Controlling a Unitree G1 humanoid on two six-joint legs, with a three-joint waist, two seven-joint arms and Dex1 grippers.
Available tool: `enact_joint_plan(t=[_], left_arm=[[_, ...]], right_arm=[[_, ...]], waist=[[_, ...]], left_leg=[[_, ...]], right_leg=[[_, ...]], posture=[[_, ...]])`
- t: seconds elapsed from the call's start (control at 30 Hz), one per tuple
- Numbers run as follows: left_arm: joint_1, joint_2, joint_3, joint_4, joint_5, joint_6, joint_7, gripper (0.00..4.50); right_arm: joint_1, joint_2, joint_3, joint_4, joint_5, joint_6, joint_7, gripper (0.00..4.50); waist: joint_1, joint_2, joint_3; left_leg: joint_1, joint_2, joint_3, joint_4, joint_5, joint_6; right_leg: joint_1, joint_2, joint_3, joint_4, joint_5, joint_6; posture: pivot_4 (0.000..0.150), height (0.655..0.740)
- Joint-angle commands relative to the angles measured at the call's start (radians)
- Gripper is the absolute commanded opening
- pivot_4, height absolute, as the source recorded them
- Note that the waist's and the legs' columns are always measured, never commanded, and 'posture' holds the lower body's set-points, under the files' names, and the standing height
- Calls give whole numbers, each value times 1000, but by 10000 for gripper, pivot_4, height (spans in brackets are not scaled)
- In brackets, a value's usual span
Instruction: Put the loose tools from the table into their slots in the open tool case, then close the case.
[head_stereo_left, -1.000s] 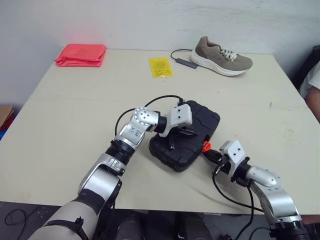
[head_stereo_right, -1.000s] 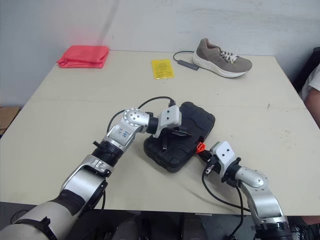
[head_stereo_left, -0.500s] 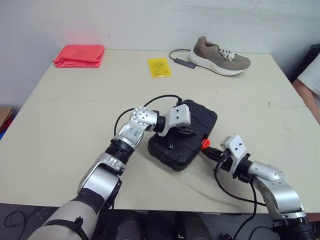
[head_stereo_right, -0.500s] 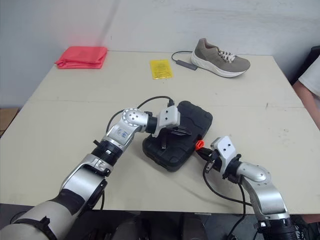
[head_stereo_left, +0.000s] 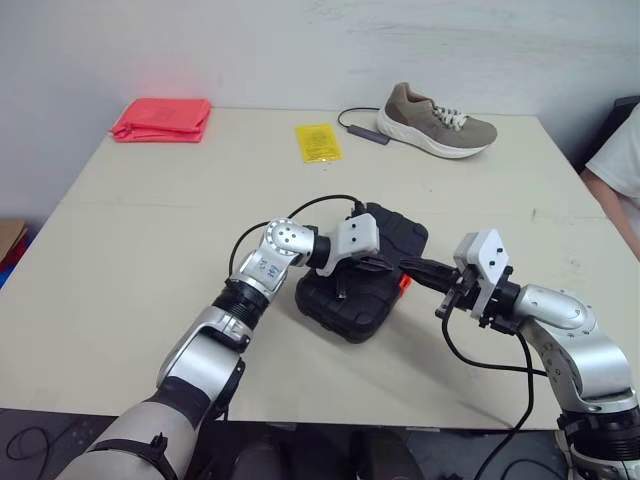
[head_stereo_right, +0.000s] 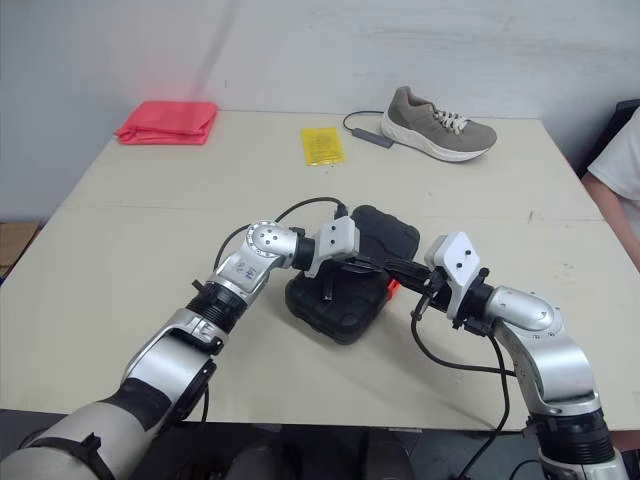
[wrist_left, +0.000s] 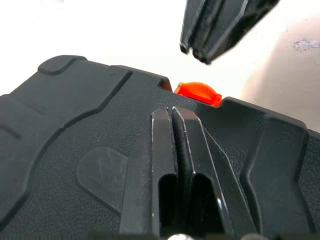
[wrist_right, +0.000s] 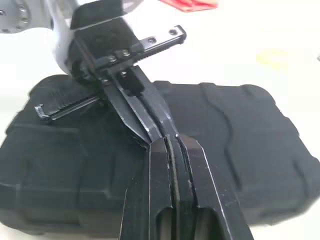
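Black tool case (head_stereo_left: 350, 300) lies shut on the table (head_stereo_left: 150, 230), near its front edge, with bare tabletop on all 4 sides. We find the left gripper (wrist_left: 173, 111) low over the lid, its 2 fingers pressed together and holding nothing. The right gripper (head_stereo_left: 408, 266), also closed and empty, hangs above the case's right edge over the orange latch (head_stereo_left: 403, 284), its tips close to the left's but apart. A shoe (head_stereo_left: 435, 120), yellow packet (head_stereo_left: 318, 142) and red cloth (head_stereo_left: 160, 118) sit well apart from the case, along the far edge.

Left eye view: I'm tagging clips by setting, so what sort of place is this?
Probably an indoor lab or test room, not a real workshop: a plain table against a bare white wall, carrying unrelated props, a black tool case, a sneaker and a folded red cloth.
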Motion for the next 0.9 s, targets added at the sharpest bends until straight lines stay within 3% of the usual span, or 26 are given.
enact_joint_plan(t=[0.03, 0.1, 0.13, 0.17, 0.23, 0.3, 0.43, 0.47, 0.5, 0.7, 0.9], left_arm=[[81, 2, 83, 59, -75, -115, -35, 625], [82, 16, 155, -3, -156, -135, -75, 625], [84, 33, 188, -33, -185, -169, -89, 5864], [86, 58, 211, -64, -208, -159, -110, 8480], [100, 162, 281, -131, -242, -134, -125, 17005], [114, 235, 319, -169, -252, -110, -115, 27067], [215, 453, 438, -219, -264, 15, -81, 44842], [239, 472, 449, -239, -264, 22, -71, 45000], [286, 511, 468, -261, -257, 40, -57, 45000], [492, 658, 563, -280, -219, 27, 16, 45000], [562, 658, 592, -367, -256, 58, 62, 45000]], right_arm=[[28, -57, -72, -38, 33, -1, 30, 0], [53, -102, -137, -66, 67, 22, 40, 0], [74, -130, -171, -87, 98, 50, 58, 0], [95, -160, -196, -101, 112, 59, 82, 3172], [165, -247, -272, -111, 78, 2, 155, 9824], [205, -292, -329, -98, 45, -66, 188, 19775], [280, -342, -495, 13, 19, -277, 328, 39643], [290, -345, -508, 33, 11, -309, 342, 44406], [301, -353, -525, 61, 2, -330, 354, 44842], [299, -369, -577, 180, -21, -379, 344, 44842], [261, -334, -529, 191, -27, -391, 279, 44842]], waist=[[0, 1, 0], [-2, 3, 4], [-3, 3, 5], [-2, 4, 7], [-2, 4, 11], [-3, 1, 14], [0, 1, 16], [-1, 1, 17], [-1, 0, 17], [4, -2, 18], [15, -1, 18]], left_leg=[[0, 0, 0, 0, 0, 0], [-1, 0, 0, -1, 0, 0], [-2, 0, -1, -1, 0, -1], [-3, 0, 0, -1, 1, -2], [-8, -1, 0, -2, 2, -3], [-16, -1, 0, -2, 6, -6], [-16, -3, 1, -2, 6, -4], [-16, -3, 2, -2, 6, -4], [-15, -3, 2, -1, 6, -3], [-16, -4, 2, 2, 4, 1], [-16, -2, 0, 1, 2, -2]], right_leg=[[1, -1, 1, -1, 0, 0], [0, -2, 1, -2, 0, 0], [-1, -2, 1, -2, 0, 0], [-3, -2, 2, -1, 0, 0], [-9, 0, 1, 1, 0, 0], [-17, 2, 0, 4, 0, 0], [-17, 5, -5, 3, 1, 1], [-17, 5, -5, 3, 1, 2], [-16, 5, -5, 2, 1, 2], [-14, 0, -4, 0, 3, 5], [-15, -4, 0, -1, 2, 4]], posture=[[1500, 7400], [1500, 7400], [1500, 7400], [1500, 7400], [1500, 7400], [1500, 7400], [1500, 7400], [1500, 7400], [1500, 7400], [1500, 7400], [1500, 7400]])
